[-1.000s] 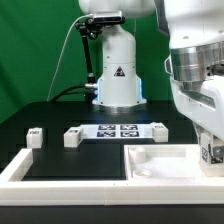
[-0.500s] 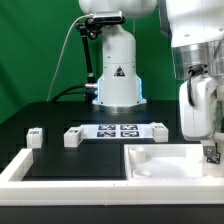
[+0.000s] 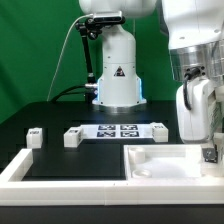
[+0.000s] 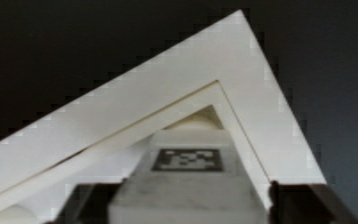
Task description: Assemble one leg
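Observation:
My gripper (image 3: 209, 146) is at the exterior view's right edge, part open around a leg (image 3: 209, 153), a small white post with a black-and-white tag. The leg is at the near right corner of the large white tray-like part (image 3: 150, 152). In the wrist view the leg (image 4: 190, 178) sits between my two dark fingers (image 4: 98, 204), with the gripper (image 4: 194, 205) part open, with gaps at its sides. The tray's corner rim (image 4: 229, 60) rises just beyond it.
Two look-alike legs (image 3: 35, 137) (image 3: 72, 137) lie on the black table at the left and a third (image 3: 158, 129) beside the marker board (image 3: 118, 130). The robot base (image 3: 117, 75) stands behind. A white raised border (image 3: 18, 168) runs along the front left.
My wrist has turned above the tray's right corner over the last second. The leg stays between my fingers at about the same spot. The loose legs have not moved.

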